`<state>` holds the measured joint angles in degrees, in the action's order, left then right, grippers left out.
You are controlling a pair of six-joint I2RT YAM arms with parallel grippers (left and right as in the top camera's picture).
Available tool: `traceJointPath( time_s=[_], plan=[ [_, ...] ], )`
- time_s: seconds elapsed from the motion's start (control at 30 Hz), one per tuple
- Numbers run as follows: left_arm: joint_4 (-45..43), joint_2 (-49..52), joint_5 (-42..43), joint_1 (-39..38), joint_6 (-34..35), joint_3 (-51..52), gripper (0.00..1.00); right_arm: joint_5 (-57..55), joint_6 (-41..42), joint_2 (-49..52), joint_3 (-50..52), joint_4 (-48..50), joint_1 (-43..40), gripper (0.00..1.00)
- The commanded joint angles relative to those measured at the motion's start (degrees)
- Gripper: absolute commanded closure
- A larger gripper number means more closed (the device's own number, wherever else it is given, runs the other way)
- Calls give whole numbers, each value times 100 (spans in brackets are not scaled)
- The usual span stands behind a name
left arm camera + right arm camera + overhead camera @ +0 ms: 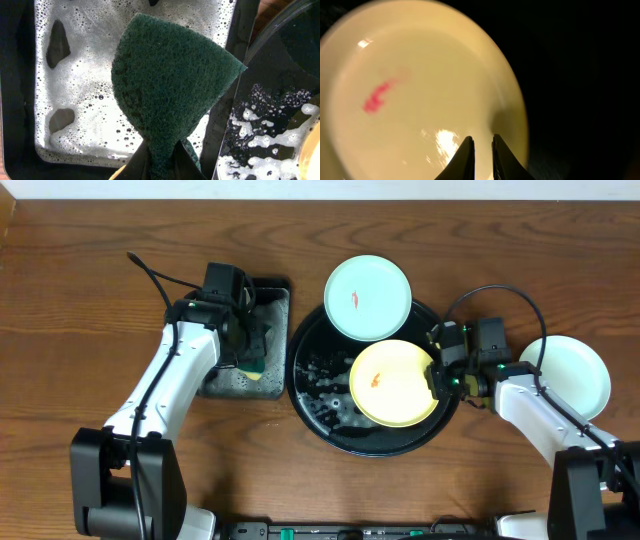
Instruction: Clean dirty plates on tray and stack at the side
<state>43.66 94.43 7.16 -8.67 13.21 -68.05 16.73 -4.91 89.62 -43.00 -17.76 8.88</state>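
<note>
The pale yellow plate (390, 383) with a red smear lies in the round black tray (302, 402). It also shows in the right wrist view (420, 100). A mint-blue plate (368, 298) with a red smear rests on the tray's far rim. A second mint-blue plate (570, 375) with no visible smear lies on the table at the right. My right gripper (437, 377) is at the yellow plate's right edge, its fingers (482, 142) nearly closed over the plate's surface with nothing between them. My left gripper (250, 350) is shut on a green sponge (170, 75) above the sponge tray.
The rectangular black sponge tray (225, 383) holds white soapy foam (85, 75) and stands just left of the round tray. Foam patches lie on the round tray's floor (270, 130). The round tray's dark floor fills the right of the right wrist view (580, 75).
</note>
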Motion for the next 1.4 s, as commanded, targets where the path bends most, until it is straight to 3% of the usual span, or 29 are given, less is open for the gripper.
traceJointPath(
  time_s=[0.0, 0.1, 0.2, 0.37, 0.5, 0.77, 0.9, 1.07, 1.2, 1.37],
  plan=[
    [20, 31, -28, 24, -96, 22, 90, 356, -208, 50, 17, 271, 170, 88],
    [39, 28, -28, 24, -96, 22, 90, 413, -98, -44, -63, 210, 203, 88],
    [57, 28, -28, 24, -96, 22, 90, 407, 518, -321, -184, -138, 151, 83],
    [42, 28, -28, 24, -96, 22, 90, -79, 2061, -999, -232, -1340, -76, 69],
    [42, 28, -28, 24, -96, 22, 90, -789, 2511, -1091, -205, -2214, -101, 64],
    [42, 28, -28, 24, -96, 22, 90, -831, 3158, -527, 221, -1672, -92, 65],
    [44, 28, -28, 24, -96, 22, 90, -474, 2909, -168, 313, -1069, -92, 75],
    [87, 28, -28, 24, -96, 22, 90, -101, 2087, -39, 326, -437, -13, 98],
    [205, 28, -28, 24, -96, 22, 92, -72, 1220, -48, 326, -81, 164, 99],
    [245, 28, -28, 24, -96, 22, 92, -79, 1043, -48, 326, 42, 319, 99]
  ],
)
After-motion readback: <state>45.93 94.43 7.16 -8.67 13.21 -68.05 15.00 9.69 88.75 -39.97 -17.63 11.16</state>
